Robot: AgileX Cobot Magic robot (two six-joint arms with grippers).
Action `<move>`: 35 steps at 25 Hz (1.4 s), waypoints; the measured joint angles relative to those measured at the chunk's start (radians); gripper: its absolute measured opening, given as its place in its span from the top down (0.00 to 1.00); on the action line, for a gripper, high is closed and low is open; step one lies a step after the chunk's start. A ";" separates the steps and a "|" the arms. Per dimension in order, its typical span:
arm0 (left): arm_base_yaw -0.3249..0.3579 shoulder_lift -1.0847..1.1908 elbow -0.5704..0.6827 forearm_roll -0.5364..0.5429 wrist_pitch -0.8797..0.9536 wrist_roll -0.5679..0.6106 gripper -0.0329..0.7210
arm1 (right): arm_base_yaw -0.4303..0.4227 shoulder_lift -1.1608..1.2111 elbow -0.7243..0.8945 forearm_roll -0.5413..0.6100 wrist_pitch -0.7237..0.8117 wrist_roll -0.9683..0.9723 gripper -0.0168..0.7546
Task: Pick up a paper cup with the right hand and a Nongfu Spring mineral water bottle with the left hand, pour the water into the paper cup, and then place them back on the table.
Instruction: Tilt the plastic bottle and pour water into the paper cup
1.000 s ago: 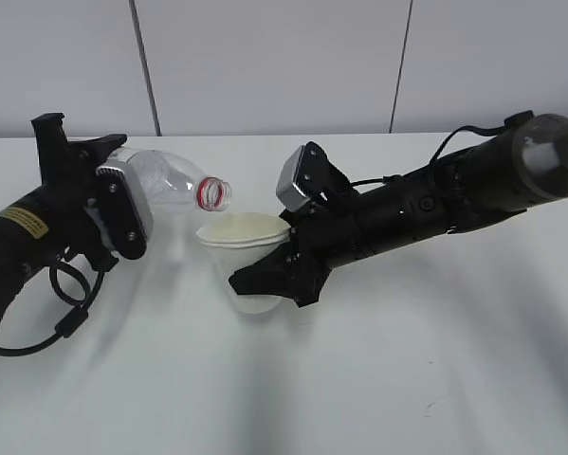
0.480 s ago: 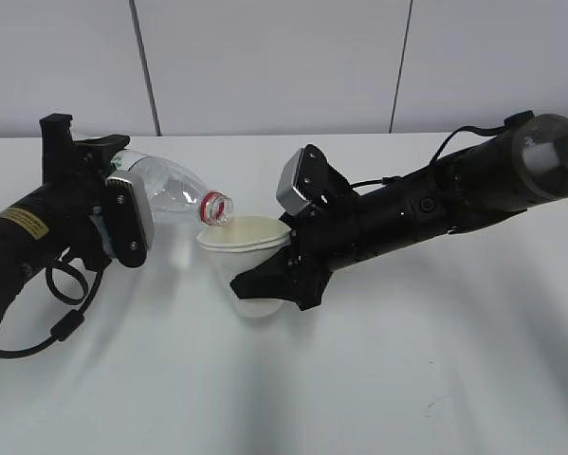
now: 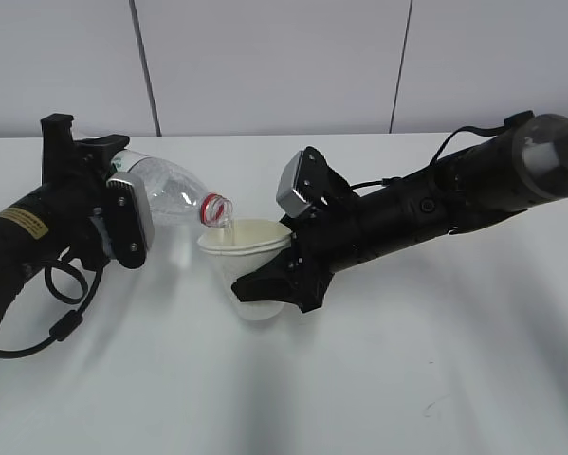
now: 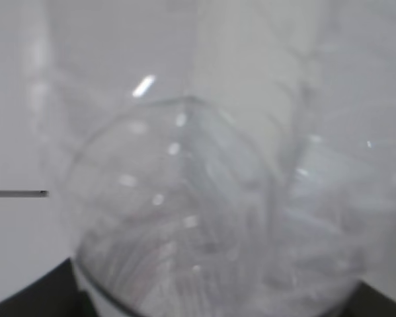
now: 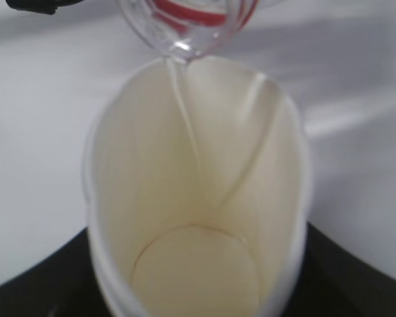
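Cup point(image 3: 248, 256) sits at the centre of the white table point(image 3: 407, 379), lifted clear of it, its wall pinched by the right gripper point(image 3: 265, 284), whose arm reaches in from 3 o'clock. The squeeze has pressed the rim into an oval and creased the wall, as the right wrist view shows; the mouth faces up to catch water. Just beyond, at 10 o'clock from the cup, the bottle point(image 3: 170, 190) lies tipped nearly flat, its red-ringed neck over the rim, so a thin stream point(image 5: 184, 112) runs down the cup's inner wall. The left gripper point(image 3: 113, 213) clamps the bottle's body from 9 o'clock. Bare tabletop lies open nearer the camera and at 4 o'clock for setting both down; the far edge meets a grey wall point(image 3: 265, 66) at 12 o'clock.
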 joint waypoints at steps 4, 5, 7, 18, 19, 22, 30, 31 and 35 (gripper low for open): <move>0.000 0.000 0.000 -0.004 0.000 0.007 0.41 | 0.000 0.000 0.000 -0.002 0.000 0.002 0.40; 0.000 0.000 0.000 -0.007 0.000 0.007 0.41 | 0.000 0.000 0.000 -0.002 0.000 0.002 0.40; 0.000 0.000 0.000 -0.011 0.000 0.012 0.41 | 0.000 0.000 0.000 -0.002 0.000 0.004 0.40; 0.000 0.000 -0.023 -0.029 -0.004 0.033 0.41 | 0.000 0.000 0.000 -0.014 0.000 0.008 0.40; 0.000 0.000 -0.023 -0.029 -0.004 0.033 0.41 | 0.000 0.000 0.000 -0.016 0.000 0.008 0.40; 0.000 0.000 -0.023 -0.030 -0.004 0.033 0.41 | 0.000 0.000 0.000 -0.016 0.000 0.008 0.40; 0.000 0.001 -0.023 -0.032 -0.004 0.039 0.41 | 0.000 0.000 0.000 -0.016 -0.002 0.008 0.40; 0.000 0.001 -0.023 -0.032 -0.004 0.040 0.41 | 0.000 0.000 0.000 -0.016 -0.002 0.008 0.40; 0.000 0.001 -0.023 -0.032 -0.004 0.056 0.41 | 0.000 0.000 0.000 -0.016 -0.002 0.008 0.40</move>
